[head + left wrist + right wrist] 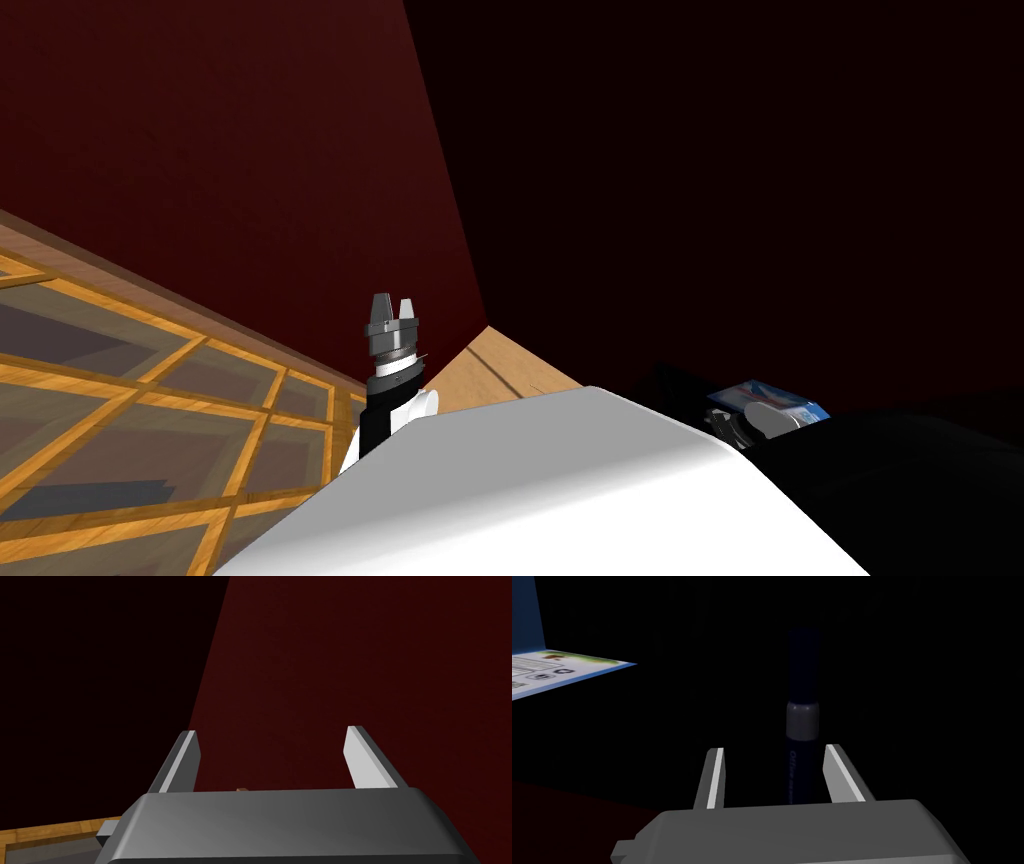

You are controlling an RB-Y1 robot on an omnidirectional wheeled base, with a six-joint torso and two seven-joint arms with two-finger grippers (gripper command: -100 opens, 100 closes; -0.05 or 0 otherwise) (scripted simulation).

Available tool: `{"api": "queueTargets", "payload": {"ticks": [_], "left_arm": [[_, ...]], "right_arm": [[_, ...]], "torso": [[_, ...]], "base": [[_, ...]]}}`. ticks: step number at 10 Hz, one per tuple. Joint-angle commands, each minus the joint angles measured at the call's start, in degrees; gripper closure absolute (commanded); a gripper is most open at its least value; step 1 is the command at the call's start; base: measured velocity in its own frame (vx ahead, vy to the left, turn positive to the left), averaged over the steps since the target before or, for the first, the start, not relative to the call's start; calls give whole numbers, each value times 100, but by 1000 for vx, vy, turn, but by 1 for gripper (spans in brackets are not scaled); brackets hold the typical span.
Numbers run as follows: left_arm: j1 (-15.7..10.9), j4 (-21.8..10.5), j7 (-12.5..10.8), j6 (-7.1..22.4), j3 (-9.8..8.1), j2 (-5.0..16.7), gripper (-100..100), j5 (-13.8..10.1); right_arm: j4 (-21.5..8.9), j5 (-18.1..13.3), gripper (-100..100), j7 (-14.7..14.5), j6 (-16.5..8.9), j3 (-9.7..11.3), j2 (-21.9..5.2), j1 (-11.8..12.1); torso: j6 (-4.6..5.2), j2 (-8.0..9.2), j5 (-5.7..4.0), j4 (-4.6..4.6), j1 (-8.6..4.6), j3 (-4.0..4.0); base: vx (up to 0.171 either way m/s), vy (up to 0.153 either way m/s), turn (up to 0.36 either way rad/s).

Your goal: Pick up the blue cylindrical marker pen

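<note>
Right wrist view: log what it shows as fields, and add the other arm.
right gripper: open, holding nothing
pen: dark with a grey band, between those fingers, a gap on each side
box: blue with a printed white face, apart from the pen
left gripper: open, empty
task state: pen not yet gripped

The left gripper (393, 306) stands upright before the corner of two dark red walls (230, 150), over a floor (120, 400) of wood-framed grey panels. A blue-and-white box (775, 398) lies to the right.
</note>
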State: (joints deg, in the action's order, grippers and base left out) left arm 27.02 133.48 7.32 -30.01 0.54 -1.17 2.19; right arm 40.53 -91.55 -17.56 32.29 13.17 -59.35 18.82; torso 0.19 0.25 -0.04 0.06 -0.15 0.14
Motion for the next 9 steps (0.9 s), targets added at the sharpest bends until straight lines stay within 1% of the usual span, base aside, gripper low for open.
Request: {"api": "queueTargets", "payload": {"ticks": [1,4,5,6,7,8,9], "left_arm": [[0,0,0,0,0,0,0,0],[0,0,0,0,0,0,0,0],[0,0,0,0,0,0,0,0],[0,0,0,0,0,0,0,0],[0,0,0,0,0,0,0,0],[-1,0,0,0,1,-1,0,0],[-1,0,0,0,1,0,0,0]], "right_arm": [[0,0,100,0,0,0,0,0],[0,0,100,0,0,-1,-2,-1],[0,0,0,0,-1,-1,-2,-1],[126,13,100,37,181,-91,-188,7],[143,15,100,42,211,-105,-218,4],[199,-1,100,126,141,-83,-204,55],[175,7,0,87,166,-91,-205,43]], "torso": [[0,0,0,0,0,0],[0,2,-2,0,-1,1],[0,3,-2,0,0,1],[0,3,-2,0,0,2],[5,15,5,1,19,8],[4,23,5,3,30,12],[3,17,3,2,19,9]], "base": [[-2,1,-14],[1,-1,4],[0,0,0],[-35,50,-80],[-56,78,-66],[-24,35,-11],[-4,7,-3]]}}
